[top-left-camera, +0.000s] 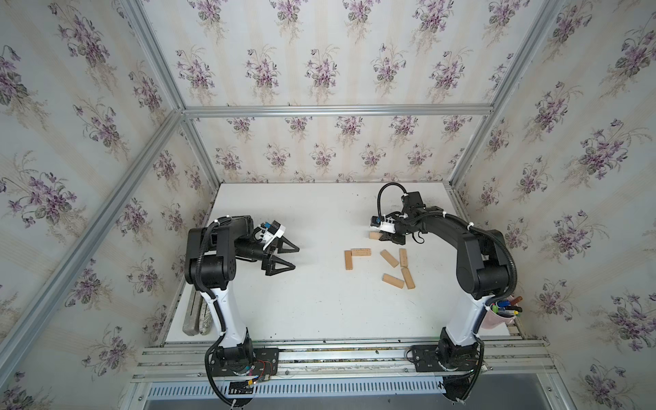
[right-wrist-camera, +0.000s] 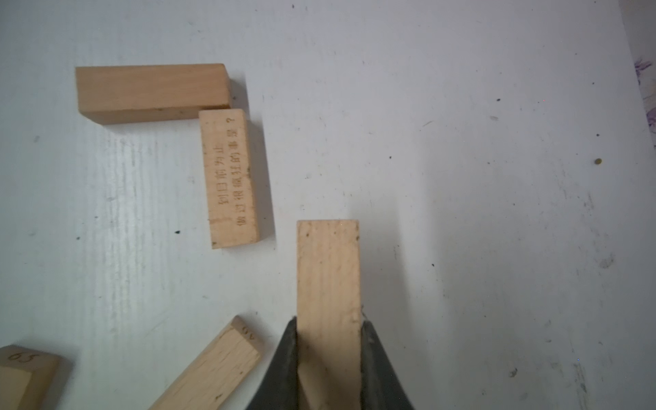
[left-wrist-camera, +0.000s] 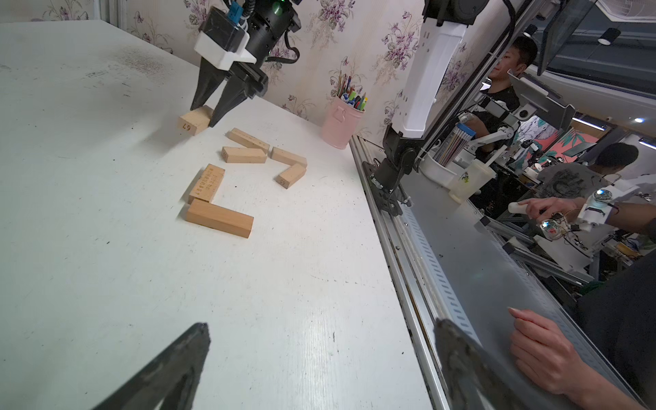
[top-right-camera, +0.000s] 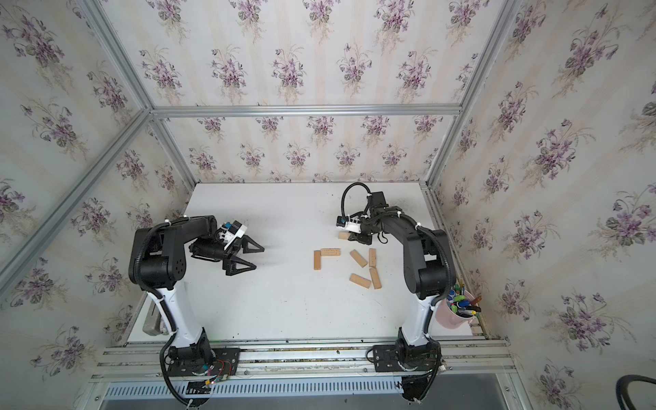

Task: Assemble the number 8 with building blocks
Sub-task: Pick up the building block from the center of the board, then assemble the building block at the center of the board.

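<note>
Seven tan building blocks lie on the right half of the white table (top-left-camera: 301,305). Two of them, an upright bar (top-left-camera: 348,260) and a printed bar (top-left-camera: 361,252), touch in an L corner; no number 8 shape is in view. Several loose blocks (top-left-camera: 389,258) (top-left-camera: 408,278) lie to their right. Behind them my right gripper (top-left-camera: 381,236) (right-wrist-camera: 328,321) is shut on one block (right-wrist-camera: 328,269) (left-wrist-camera: 193,120), which is held by its long sides low at the table. My left gripper (top-left-camera: 296,257) (left-wrist-camera: 321,324) hovers open and empty at the left.
A pink cup of pens (top-left-camera: 502,314) stands at the table's right front corner. Grey slabs (top-left-camera: 197,317) lie along the left edge. An aluminium rail (top-left-camera: 319,355) runs along the front. A person's hand (left-wrist-camera: 546,355) rests beyond that rail.
</note>
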You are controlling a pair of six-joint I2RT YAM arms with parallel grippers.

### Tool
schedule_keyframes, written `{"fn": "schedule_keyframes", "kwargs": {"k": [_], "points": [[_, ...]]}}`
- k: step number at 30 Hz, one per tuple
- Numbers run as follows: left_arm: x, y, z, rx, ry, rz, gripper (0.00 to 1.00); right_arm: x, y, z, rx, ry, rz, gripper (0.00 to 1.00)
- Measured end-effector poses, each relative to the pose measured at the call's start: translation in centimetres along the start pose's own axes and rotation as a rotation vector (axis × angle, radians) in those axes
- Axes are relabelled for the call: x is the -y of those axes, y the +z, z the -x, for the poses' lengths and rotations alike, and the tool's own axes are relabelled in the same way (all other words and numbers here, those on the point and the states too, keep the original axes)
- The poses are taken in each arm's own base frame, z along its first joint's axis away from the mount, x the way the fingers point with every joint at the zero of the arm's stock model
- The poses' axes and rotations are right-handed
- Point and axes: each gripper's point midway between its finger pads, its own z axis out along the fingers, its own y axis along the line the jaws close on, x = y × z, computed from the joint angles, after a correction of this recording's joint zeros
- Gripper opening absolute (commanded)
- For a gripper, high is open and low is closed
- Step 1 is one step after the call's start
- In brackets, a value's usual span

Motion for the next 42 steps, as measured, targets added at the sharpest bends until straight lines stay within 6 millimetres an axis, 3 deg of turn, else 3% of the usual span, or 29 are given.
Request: {"fn": "schedule_keyframes", "kwargs": {"k": [7, 13, 42], "points": [[0.0, 0.0, 0.0, 0.0, 0.0, 0.0, 0.99, -7.0, 0.0, 1.5, 0.006, -0.066, 0.064, 0.24], [0.0, 0.0, 0.0, 0.0, 0.0, 0.0, 1.0, -8.9, 0.7, 2.2, 0.016, -0.074, 0.087, 0.24], [0.0, 0.0, 0.0, 0.0, 0.0, 0.0, 1.0, -10.8, 3.5, 2.6, 0.055, -0.017, 0.16, 0.28]]}}
